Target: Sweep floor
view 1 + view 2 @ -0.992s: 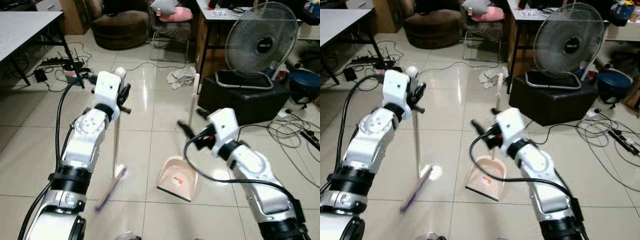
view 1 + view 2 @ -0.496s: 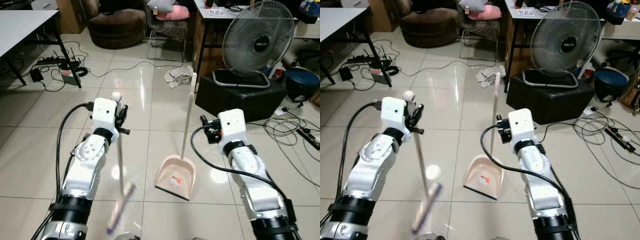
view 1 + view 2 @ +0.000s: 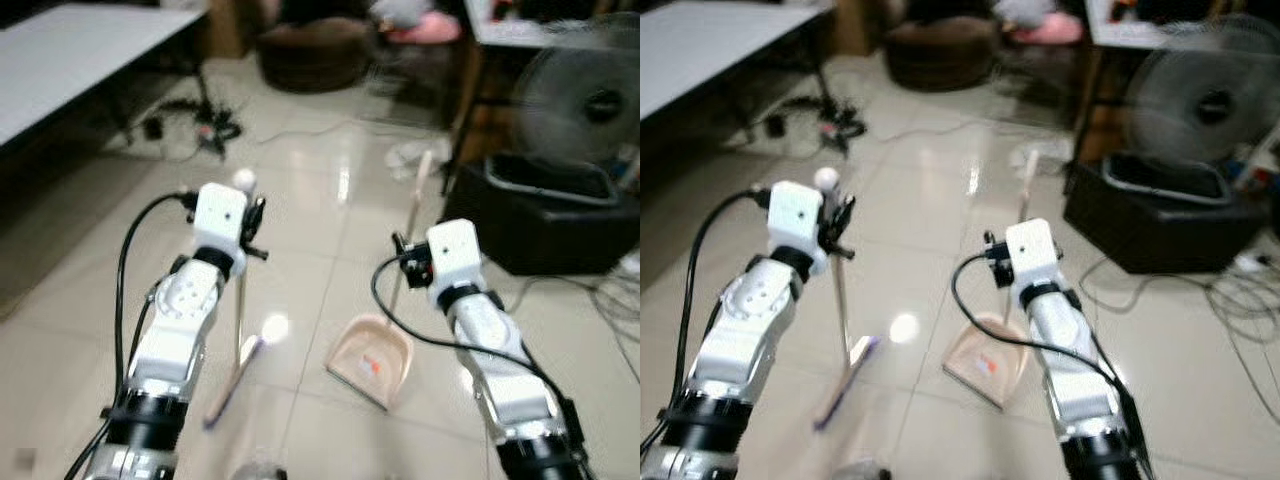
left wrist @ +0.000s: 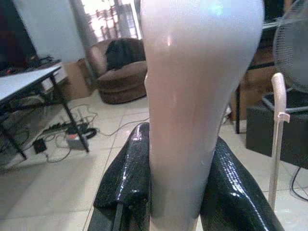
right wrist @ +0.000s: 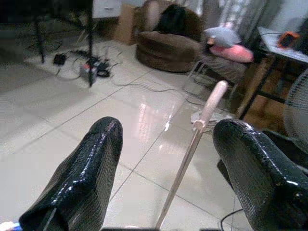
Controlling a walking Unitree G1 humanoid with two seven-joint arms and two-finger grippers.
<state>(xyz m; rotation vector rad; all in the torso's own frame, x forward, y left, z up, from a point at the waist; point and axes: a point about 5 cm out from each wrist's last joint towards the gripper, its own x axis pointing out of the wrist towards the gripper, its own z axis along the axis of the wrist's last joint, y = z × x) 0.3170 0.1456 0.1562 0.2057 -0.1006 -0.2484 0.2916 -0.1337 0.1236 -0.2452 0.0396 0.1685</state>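
At the far left a white table stands well away from both arms, with black cables lying on the tiled floor by its far end. The left gripper is raised in front of the robot and is clenched on the broom: in the left wrist view its two black fingers press against either side of the pale handle, which runs up between them. From that grip the handle drops almost straight down, and the brush head lies tilted on the tiles below and slightly to the left of the gripper. A bright glare spot sits on the floor just beside the brush head.

To the right of the broom, the dustpan rests on the floor, its long pale handle rising up and leaning a little to the right. The right gripper is held at about mid-height of that handle, just beside it. Its fingers are spread wide and released; the dustpan handle appears in the gap between them, farther out and untouched.

Beyond the dustpan a brown armchair stands at the back of the room. Farther right, past the right gripper, a fan sits on a black box, blurred, with more cables trailing on the floor beside it.
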